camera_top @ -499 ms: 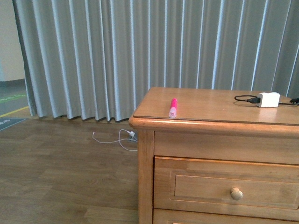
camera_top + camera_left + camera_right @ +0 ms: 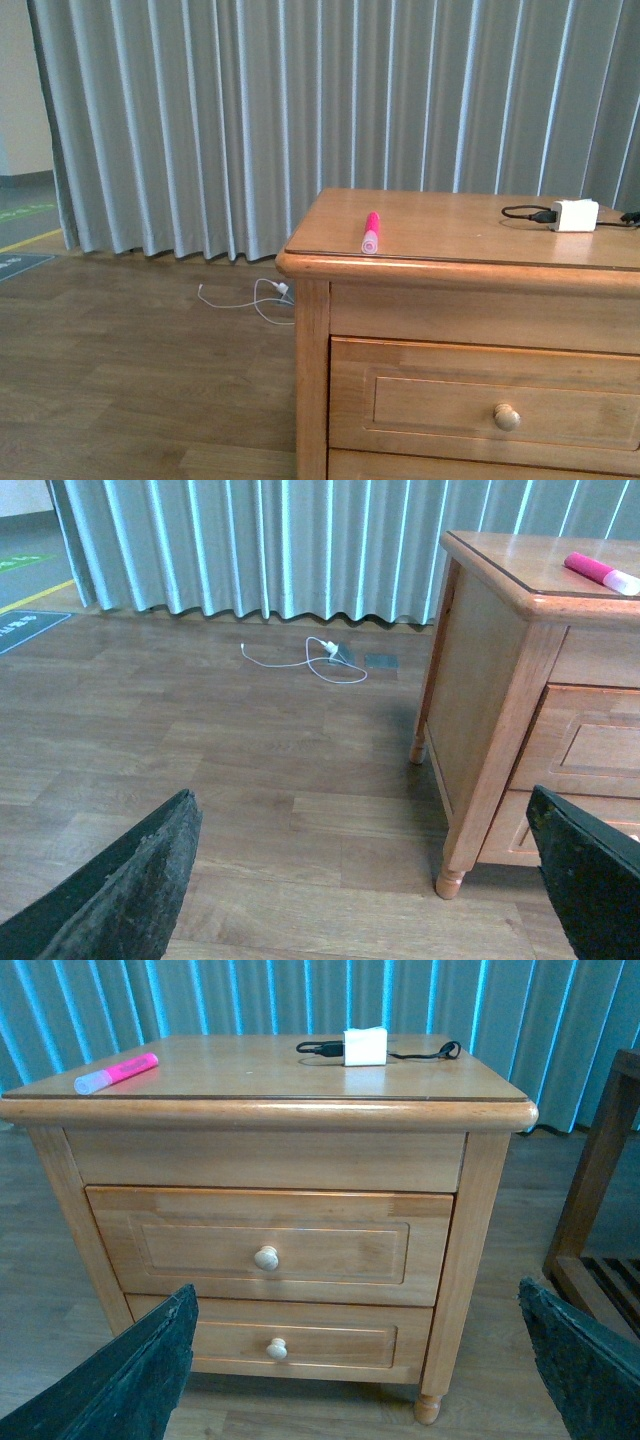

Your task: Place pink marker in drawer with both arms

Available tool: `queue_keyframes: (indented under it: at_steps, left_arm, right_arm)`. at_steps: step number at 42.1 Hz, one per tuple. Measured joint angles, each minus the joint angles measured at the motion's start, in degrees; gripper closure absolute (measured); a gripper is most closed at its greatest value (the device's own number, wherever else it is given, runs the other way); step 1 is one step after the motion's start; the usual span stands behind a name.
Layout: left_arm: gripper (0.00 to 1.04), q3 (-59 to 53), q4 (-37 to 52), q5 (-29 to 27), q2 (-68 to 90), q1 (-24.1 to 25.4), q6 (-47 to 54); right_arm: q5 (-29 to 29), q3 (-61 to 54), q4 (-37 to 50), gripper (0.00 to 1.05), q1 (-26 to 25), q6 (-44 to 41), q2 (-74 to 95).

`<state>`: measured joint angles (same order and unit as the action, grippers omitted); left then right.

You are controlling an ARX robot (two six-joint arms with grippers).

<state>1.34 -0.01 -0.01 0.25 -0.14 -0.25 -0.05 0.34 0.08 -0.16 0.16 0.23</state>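
- Starting from a standoff: both arms sit short of the dresser (image 2: 480, 1210), and neither shows in the front view.
- The left gripper (image 2: 362, 798) has its jaws spread wide with nothing between them. The right gripper (image 2: 357, 1292) is just as wide and empty.
- The pink marker (image 2: 371, 231) lies flat on the dresser top near the front-left corner, pale cap toward the front edge. It is well apart from the white charger (image 2: 365, 1046) at the back.
- The drawer (image 2: 180, 1245) is fully shut, so I judge opening it to be the step in hand.
- My right wrist camera faces the drawer front squarely, so I would send that arm to the round knob (image 2: 266, 1257). I must take the upper of the 2 knobs, not the one on the shallow lower drawer (image 2: 330, 1345).
- I would close the jaws either side of the knob, then pull straight back along the drawer's line; an angled pull could jam it.
- The left arm is off the dresser's left side, nearer the marker, so I would keep it for the pick.
- For that I would grip across the barrel at mid-length; the marker is round and may roll off the edge if nudged.
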Motion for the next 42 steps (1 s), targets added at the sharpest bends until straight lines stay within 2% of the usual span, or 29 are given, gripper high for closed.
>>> queue_keyframes:
  at_steps: [17, 21, 23, 27, 33, 37, 42]
  left_arm:
    - [0.06, 0.0, 0.0, 0.0, 0.0, 0.0, 0.0]
    - [0.06, 0.0, 0.0, 0.0, 0.0, 0.0, 0.0]
    - [0.06, 0.0, 0.0, 0.0, 0.0, 0.0, 0.0]
    - [0.06, 0.0, 0.0, 0.0, 0.0, 0.0, 0.0]
    - [0.06, 0.0, 0.0, 0.0, 0.0, 0.0, 0.0]
    - [0.06, 0.0, 0.0, 0.0, 0.0, 0.0, 0.0]
    - [0.06, 0.0, 0.0, 0.0, 0.0, 0.0, 0.0]
  right_arm:
    - [-0.2, 0.0, -0.1, 0.09, 0.0, 0.0, 0.0]
    - [-11.0, 1.9, -4.6, 0.09, -3.0, 2.3, 4.4]
    - [-13.4, 2.9, -3.4, 0.09, -3.1, 3.3, 10.9]
    - [-11.3, 5.0, 4.0, 0.09, -0.4, 3.5, 24.7]
    - [-4.5, 11.7, 21.4, 0.09, 6.1, 3.5, 52.5]
    - [-2.4, 15.7, 26.9, 0.09, 8.3, 3.5, 64.5]
    - [0.5, 23.9, 29.7, 0.09, 11.0, 4.2, 81.4]
